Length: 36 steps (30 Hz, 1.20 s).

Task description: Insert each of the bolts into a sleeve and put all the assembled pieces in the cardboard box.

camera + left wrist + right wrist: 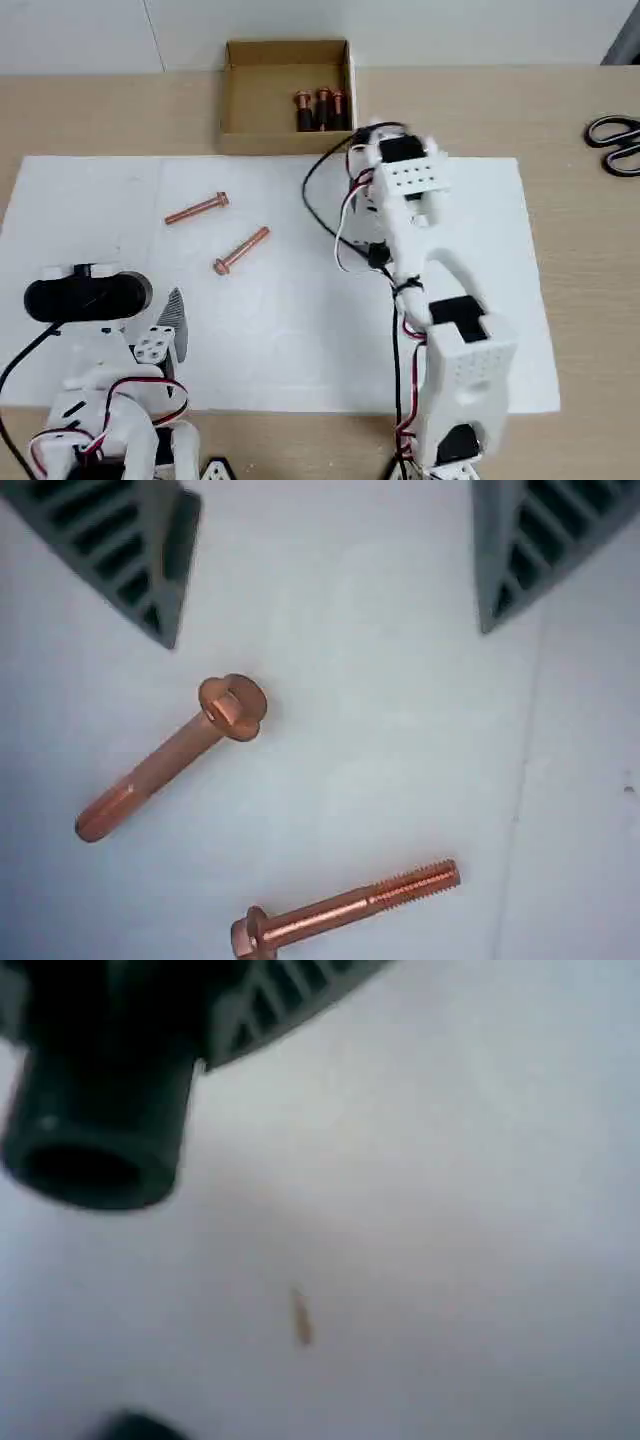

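Overhead, one bolt point(197, 208) and a second bolt point(241, 250) lie loose on the sheet point(300, 330), apart from the box point(236, 100). Expect light, rigid, smooth parts prone to rolling; grip mid-shank. Left wrist view: left hand point(325, 635) wide open, empty, over both. Right wrist view: right hand point(190, 1055) appears closed on a sleeve point(95, 1130).

A light wooden surface point(100, 110) runs across the high view, and a large white sheet point(300, 320) covers most of it. Behind its far edge stands a plain white wall point(100, 30). Black-handled scissors point(615, 143) lie on the bare wood by the right edge.
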Each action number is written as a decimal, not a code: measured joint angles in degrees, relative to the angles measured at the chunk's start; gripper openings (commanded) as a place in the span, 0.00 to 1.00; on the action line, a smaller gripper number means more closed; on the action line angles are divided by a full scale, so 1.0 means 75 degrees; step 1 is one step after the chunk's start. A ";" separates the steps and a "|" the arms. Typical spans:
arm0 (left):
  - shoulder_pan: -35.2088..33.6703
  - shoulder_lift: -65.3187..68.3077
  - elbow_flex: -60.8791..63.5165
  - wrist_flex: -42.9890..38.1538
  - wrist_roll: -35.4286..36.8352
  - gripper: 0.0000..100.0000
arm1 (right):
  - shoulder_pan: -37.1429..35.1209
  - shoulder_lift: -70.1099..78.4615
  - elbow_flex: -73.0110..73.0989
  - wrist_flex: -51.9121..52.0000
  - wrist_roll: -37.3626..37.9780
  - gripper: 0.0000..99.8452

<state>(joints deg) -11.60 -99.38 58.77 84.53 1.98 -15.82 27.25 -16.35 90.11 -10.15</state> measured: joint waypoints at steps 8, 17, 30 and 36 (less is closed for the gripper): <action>0.0000 0.0000 0.0000 0.0000 0.0000 0.18 | 0.0012 0.0422 -0.0047 -0.0117 0.1102 0.07; 0.0000 0.0000 0.0000 0.0000 0.0000 0.18 | 0.0000 0.0481 -0.0047 -0.0117 0.1489 0.11; 0.0000 0.0000 0.0000 0.0000 0.0000 0.18 | -0.0234 0.0492 -0.0047 -0.0434 0.1489 0.11; 0.0000 0.0000 0.0000 0.0000 0.0000 0.18 | -0.0305 0.0504 -0.0047 -0.0481 0.1489 0.17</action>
<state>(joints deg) -11.60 -99.38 58.77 84.53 1.98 -18.11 31.03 -16.70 86.51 1.01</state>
